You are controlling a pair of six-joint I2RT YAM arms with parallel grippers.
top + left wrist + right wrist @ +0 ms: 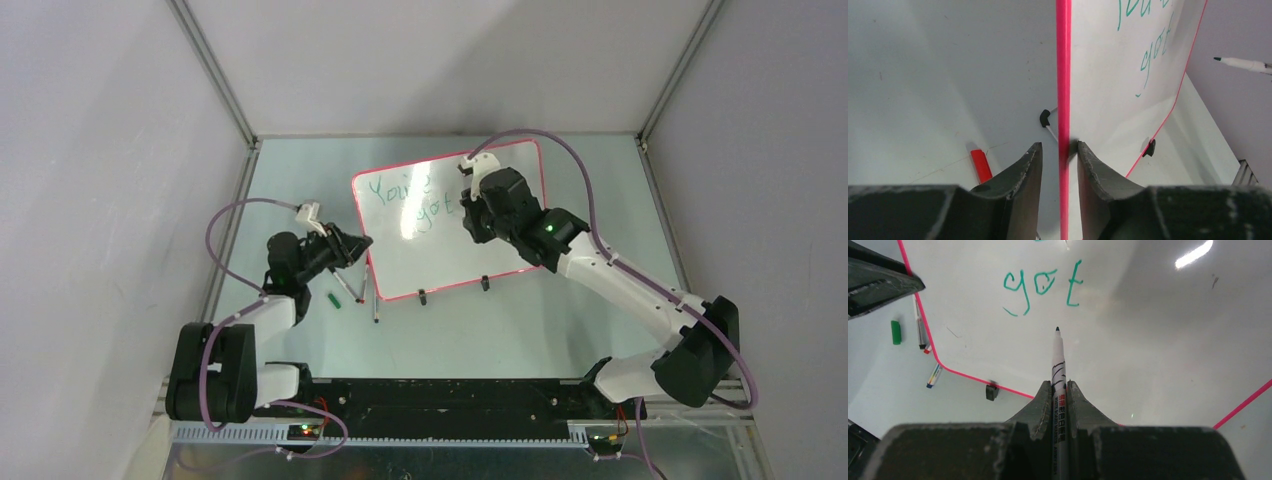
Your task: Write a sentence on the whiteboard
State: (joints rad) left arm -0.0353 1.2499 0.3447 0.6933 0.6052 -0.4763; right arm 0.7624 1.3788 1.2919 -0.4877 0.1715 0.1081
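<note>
Right hand (1059, 386) clamps the marker (1058, 352), long axis aimed at the whiteboard (420, 265) in the middle of the surface (300, 170) — tip just under "got" of the sentence (1040, 285). Left hand (1059, 147), the farther one, straddles the board's left rim — narrow, seemingly slack.

Loose markers (375, 308) and green cap (332, 298) on table (560, 330) just left of whiteboard (420, 260)

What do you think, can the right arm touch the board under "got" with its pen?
Probably yes. The pen sits clamped in the right jaws, its tip aimed at bare board just below "got", and nothing lies between.
</note>
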